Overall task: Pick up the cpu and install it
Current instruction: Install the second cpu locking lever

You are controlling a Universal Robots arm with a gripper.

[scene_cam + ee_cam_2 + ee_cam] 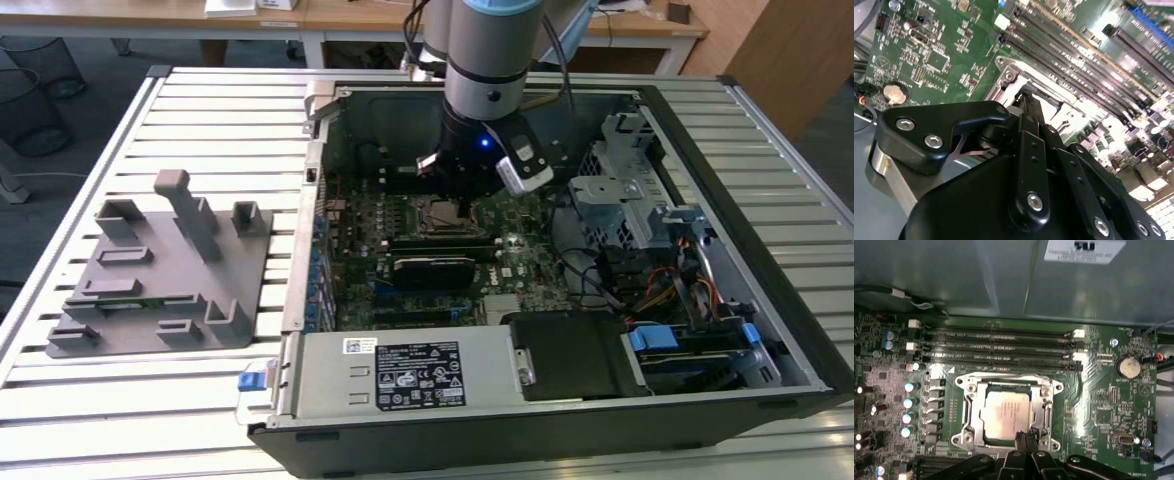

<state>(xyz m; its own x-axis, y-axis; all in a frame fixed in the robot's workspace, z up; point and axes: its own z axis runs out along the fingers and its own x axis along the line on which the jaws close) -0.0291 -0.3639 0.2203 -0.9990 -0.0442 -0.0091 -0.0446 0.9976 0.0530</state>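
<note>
Since the cpu [1006, 412] already lies flat inside the socket frame [970, 390], the gripper [1026, 439] sits right at its near edge, fingers together and holding nothing.

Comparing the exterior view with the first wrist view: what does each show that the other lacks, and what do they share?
Exterior view alone: the grey fixture plate on the slatted table, the open computer case, and the arm reaching into it. First wrist view alone: the cpu lying in the socket, its silver top plainly visible, and the coin battery. Both: the socket's metal frame on the green motherboard.
</note>
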